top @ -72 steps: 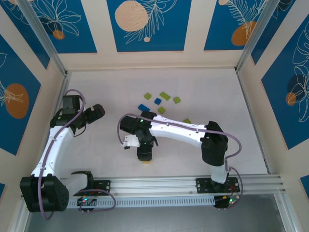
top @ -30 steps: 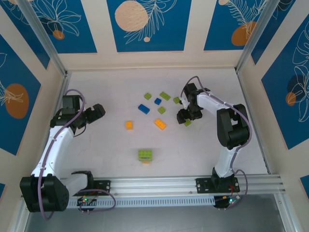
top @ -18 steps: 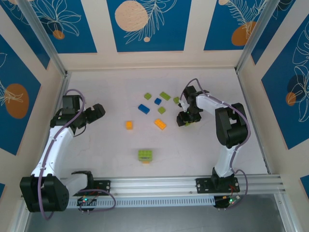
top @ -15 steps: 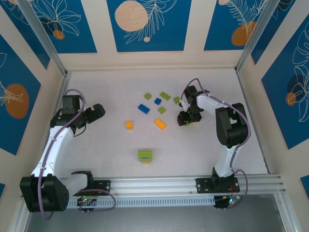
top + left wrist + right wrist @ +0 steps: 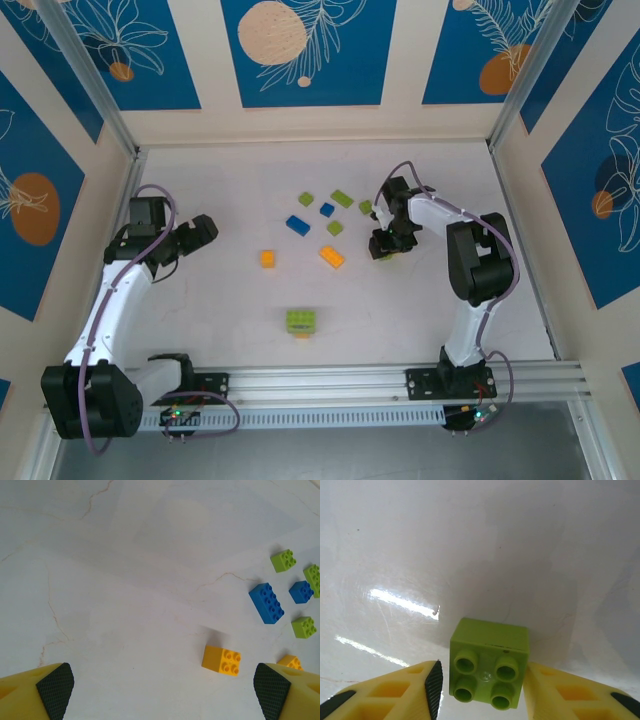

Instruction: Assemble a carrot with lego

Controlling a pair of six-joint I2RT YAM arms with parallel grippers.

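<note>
Right gripper [image 5: 384, 248] is down on the table [image 5: 230, 300] at the right edge of the loose lego cluster, straddling a green 2x2 brick [image 5: 490, 663]. In the right wrist view the right-hand finger sits against the brick's side. The left-hand pad [image 5: 434, 684] still shows a thin strip of table next to it, so the jaws are narrowed around the brick but not clamped. About two seconds back this arm was stretched across the near centre over the green-on-orange stack [image 5: 301, 322]. That stack now sits alone, and the arm has swung right. Over the last second the gripper has only settled lower onto the same brick, and its jaws have drawn in. Left gripper [image 5: 200, 232] has not moved in any frame: it is parked at the left, jaws wide apart, both tips at the bottom corners of its wrist view. The other bricks match a second ago. The orange 2x2 [image 5: 267, 258] and long orange [image 5: 332, 256] are mid-table. The long blue [image 5: 297, 224] and small blue [image 5: 327, 209] are behind them. Four more greens lie around those: small ones at [image 5: 306, 199], [image 5: 335, 228] and [image 5: 366, 207], and a long green [image 5: 342, 198]. Left wrist view shows the orange 2x2 [image 5: 221, 660] lying loose, well ahead of that gripper.
</note>
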